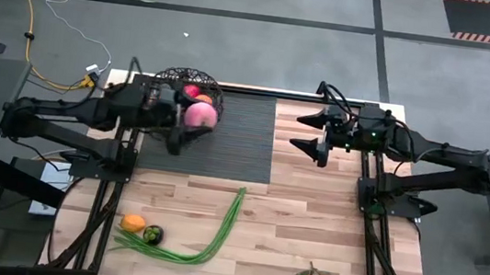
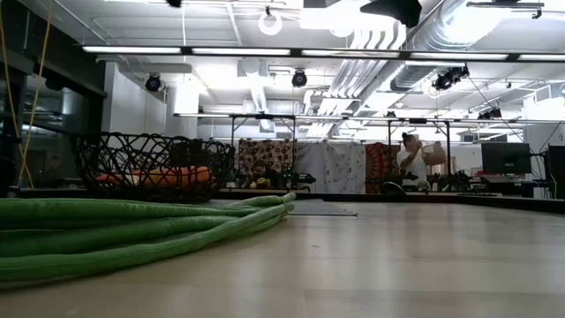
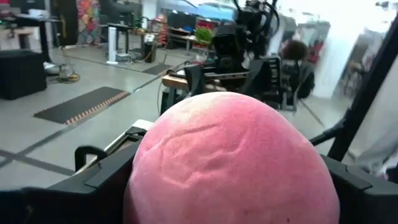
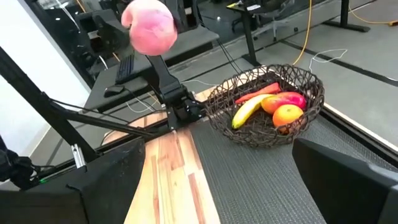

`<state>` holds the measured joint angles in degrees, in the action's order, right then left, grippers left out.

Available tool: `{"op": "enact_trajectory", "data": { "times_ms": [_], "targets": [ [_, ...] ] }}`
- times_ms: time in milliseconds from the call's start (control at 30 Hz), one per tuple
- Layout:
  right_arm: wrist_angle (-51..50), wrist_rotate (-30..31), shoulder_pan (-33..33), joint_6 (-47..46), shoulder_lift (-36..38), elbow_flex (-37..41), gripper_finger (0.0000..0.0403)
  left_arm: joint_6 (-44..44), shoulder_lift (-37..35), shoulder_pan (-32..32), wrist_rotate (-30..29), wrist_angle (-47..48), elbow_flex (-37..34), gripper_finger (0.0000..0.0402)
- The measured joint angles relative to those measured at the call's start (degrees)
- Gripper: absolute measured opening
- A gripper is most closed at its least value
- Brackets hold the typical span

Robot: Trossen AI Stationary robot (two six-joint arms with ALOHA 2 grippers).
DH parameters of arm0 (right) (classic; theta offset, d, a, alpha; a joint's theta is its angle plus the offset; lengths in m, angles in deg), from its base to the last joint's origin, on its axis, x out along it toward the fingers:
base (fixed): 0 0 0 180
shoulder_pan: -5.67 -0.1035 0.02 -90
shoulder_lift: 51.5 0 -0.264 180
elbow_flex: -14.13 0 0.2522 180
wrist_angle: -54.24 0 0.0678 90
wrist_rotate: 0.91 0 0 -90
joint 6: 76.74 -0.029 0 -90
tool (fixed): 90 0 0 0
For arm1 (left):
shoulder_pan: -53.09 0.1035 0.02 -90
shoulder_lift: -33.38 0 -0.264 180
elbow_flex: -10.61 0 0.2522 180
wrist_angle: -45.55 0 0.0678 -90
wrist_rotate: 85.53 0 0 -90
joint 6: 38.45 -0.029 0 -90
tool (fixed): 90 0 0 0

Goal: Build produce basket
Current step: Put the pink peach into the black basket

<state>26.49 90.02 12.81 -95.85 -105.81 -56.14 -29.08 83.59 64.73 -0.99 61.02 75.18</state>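
Carrying step: pink fruit (image 1: 199,114) is clenched by left gripper (image 1: 193,122) just beside and above basket (image 1: 170,77) at the table's far left; next, centring over it and releasing is needed; right gripper (image 1: 316,135) is held released, waiting

Black wire basket (image 1: 170,81) with banana (image 4: 247,110), pepper (image 4: 256,93), orange (image 4: 286,114); pink fruit (image 1: 199,114) aloft beside it

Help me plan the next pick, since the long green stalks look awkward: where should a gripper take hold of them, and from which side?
Probably near the middle of the green stalks, coming straight down from above. They lie flat on the table in a long curve, bunched together there, with bare wood on both sides. The orange fruit and dark fruit crowd the one end.
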Motion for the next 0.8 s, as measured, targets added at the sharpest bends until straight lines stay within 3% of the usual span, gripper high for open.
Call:
{"op": "enact_trajectory", "data": {
  "times_ms": [300,533,800],
  "targets": [
    [-0.56,0.09,0.00,-0.28,-0.09,0.00,0.0397,8.03,-14.43,-0.97,-2.54,-5.60,-14.09,0.0322],
    [-0.29,-0.87,0.00,-1.27,-0.47,0.00,0.0397,8.03,-19.02,-0.94,-2.18,-4.04,-15.41,0.0322],
    [3.72,0.32,-0.92,8.78,-0.58,0.00,0.0397,9.22,-19.29,-0.94,1.18,-3.88,-15.41,0.0322]
  ]
}}
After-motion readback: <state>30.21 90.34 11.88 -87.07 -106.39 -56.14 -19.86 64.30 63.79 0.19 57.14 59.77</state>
